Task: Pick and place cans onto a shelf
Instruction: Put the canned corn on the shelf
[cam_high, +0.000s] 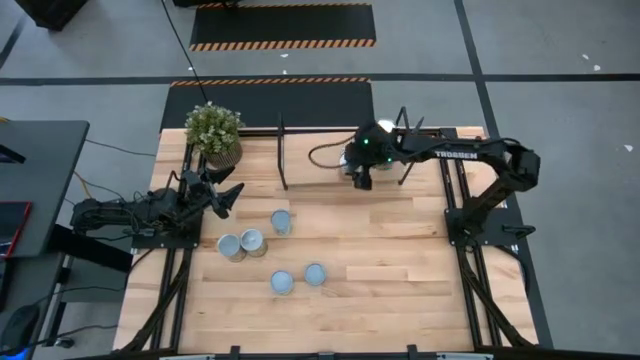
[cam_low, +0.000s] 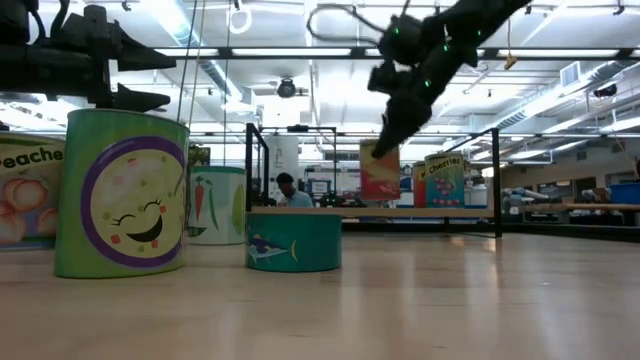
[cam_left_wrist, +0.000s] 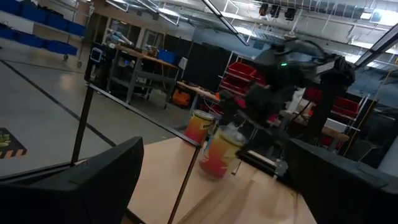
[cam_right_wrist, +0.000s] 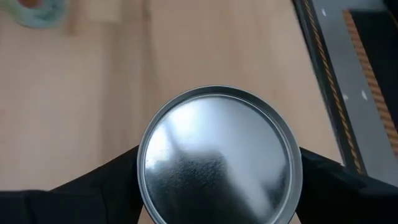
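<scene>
My right gripper (cam_high: 362, 176) is shut on a can with a red and yellow label (cam_low: 380, 172), over the shelf (cam_high: 312, 160). The shelf is a light-wood board (cam_low: 430, 211) between black posts at the table's far side. A second can, with a cherry label (cam_low: 443, 180), stands on the board. Several more cans stand on the table: a teal one (cam_low: 293, 241), a green one (cam_low: 120, 195), and others showing silvery tops (cam_high: 281, 221) (cam_high: 253, 241) (cam_high: 315, 273). My left gripper (cam_high: 230, 195) is open and empty at the table's left, beside the plant. My right gripper pinches the can between its two fingers (cam_right_wrist: 93, 186), which lie on opposite sides of its wall just under the silvery top rim (cam_right_wrist: 144, 168). The fingers come from above, pointing down. The can hangs slightly tilted, its bottom close above the shelf board (cam_low: 380, 198).
A potted green plant (cam_high: 214, 131) stands at the table's far left corner, next to the shelf's left posts (cam_high: 281, 150). The shelf's right posts (cam_high: 405, 150) stand close to my right gripper. A person (cam_low: 287, 190) shows in the room beyond the table.
</scene>
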